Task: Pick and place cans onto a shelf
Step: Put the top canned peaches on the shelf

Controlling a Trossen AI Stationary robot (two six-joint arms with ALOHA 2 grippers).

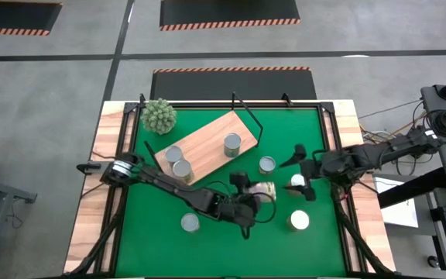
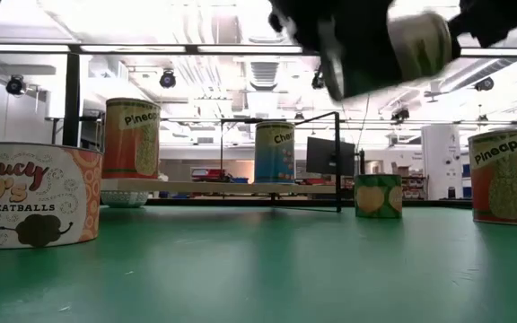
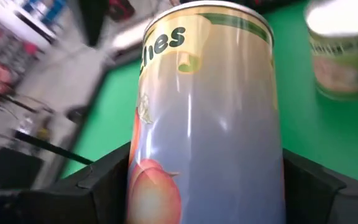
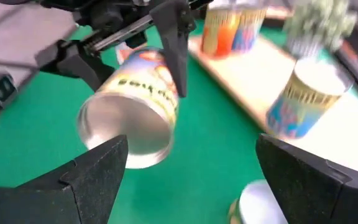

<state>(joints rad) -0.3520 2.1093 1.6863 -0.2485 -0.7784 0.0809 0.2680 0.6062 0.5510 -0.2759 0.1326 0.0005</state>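
between the left fingers [image 3: 328, 186], a can [image 3: 210, 118] on its side

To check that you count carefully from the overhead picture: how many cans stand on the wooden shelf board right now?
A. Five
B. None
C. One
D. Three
D: the high view shows three cans on the shelf, two close together near one end and one farther along; the other cans are on the green mat or held by the left gripper.
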